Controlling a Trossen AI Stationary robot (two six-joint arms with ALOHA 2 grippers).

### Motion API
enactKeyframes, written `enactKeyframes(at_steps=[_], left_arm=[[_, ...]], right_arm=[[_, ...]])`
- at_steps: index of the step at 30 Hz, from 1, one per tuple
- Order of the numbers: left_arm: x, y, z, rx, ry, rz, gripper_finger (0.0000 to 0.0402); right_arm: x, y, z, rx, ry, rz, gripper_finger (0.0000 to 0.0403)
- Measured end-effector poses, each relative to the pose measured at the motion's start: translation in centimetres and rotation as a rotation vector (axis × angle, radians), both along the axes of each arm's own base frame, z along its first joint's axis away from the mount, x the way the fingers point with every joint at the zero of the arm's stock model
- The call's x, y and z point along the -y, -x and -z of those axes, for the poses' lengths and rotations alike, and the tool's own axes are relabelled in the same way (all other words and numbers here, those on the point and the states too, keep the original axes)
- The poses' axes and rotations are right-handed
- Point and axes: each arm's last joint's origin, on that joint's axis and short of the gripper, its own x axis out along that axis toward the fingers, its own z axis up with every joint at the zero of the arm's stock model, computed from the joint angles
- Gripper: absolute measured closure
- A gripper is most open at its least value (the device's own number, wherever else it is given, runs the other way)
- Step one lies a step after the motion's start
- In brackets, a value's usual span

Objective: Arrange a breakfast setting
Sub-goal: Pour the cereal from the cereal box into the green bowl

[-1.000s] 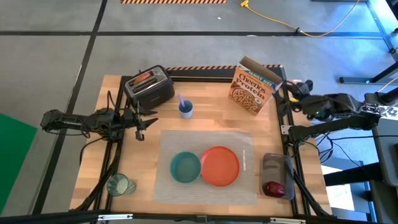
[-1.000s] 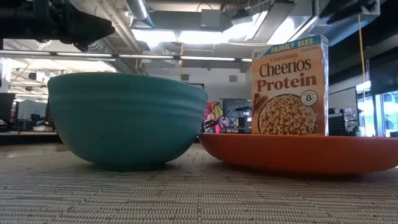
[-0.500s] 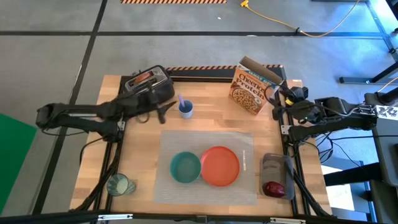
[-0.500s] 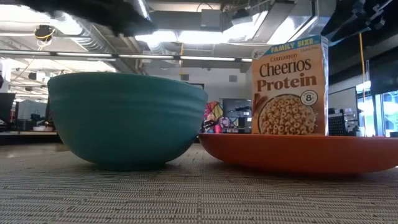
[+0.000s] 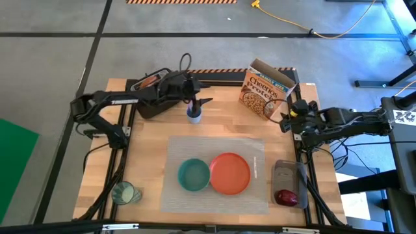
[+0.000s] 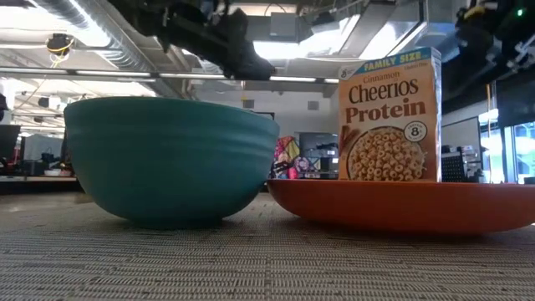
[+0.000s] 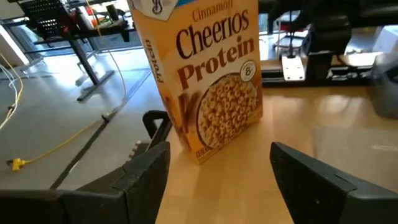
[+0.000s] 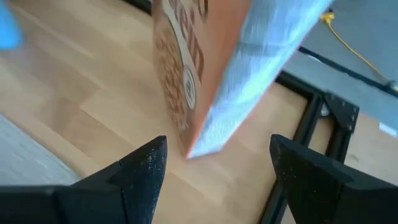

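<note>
High view: the grey placemat (image 5: 216, 174) lies on the near middle of the wooden table (image 5: 143, 162). On it the teal bowl (image 5: 194, 175) sits just beside the orange plate (image 5: 229, 173). The glass (image 5: 123, 193) stands at the table's near left corner, well apart from the mat. The dark-red apple (image 5: 286, 197) lies off the mat's right edge, inside a grey see-through plastic container. The toaster (image 5: 151, 91) stands at the far left, largely covered by the left arm. The left gripper (image 5: 197, 102) hangs above a small blue cup (image 5: 194, 115) holding a purple stick; its jaws are spread wide with nothing between them. The right gripper (image 5: 286, 117) sits near the cereal box (image 5: 265, 90), at the box's right corner, jaws apart and empty. In the low view, bowl and plate block most of the table behind them.
</note>
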Motion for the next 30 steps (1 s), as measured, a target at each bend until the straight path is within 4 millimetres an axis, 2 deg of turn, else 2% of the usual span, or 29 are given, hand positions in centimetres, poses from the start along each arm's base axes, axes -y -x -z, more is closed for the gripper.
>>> enactKeyframes(at_steps=[3,9,19,30], left_arm=[[-0.7,-0.9,0.9,-0.038,-0.04,0.012,0.0128],[-2.2,-2.4,1.9,-0.052,-0.046,0.047,0.0128],[-2.7,-2.4,2.0,-0.064,-0.052,0.007,0.0128],[-2.7,-2.3,2.0,-0.069,-0.061,-0.004,0.0129]], right_arm=[[0.0,-0.1,1.2,-0.018,0.007,0.022,0.013],[0.1,-1.4,0.4,0.096,0.114,0.025,0.013],[2.0,-1.9,-0.1,0.055,0.192,0.123,0.013],[4.5,-4.7,-1.4,0.145,0.138,-0.119,0.013]])
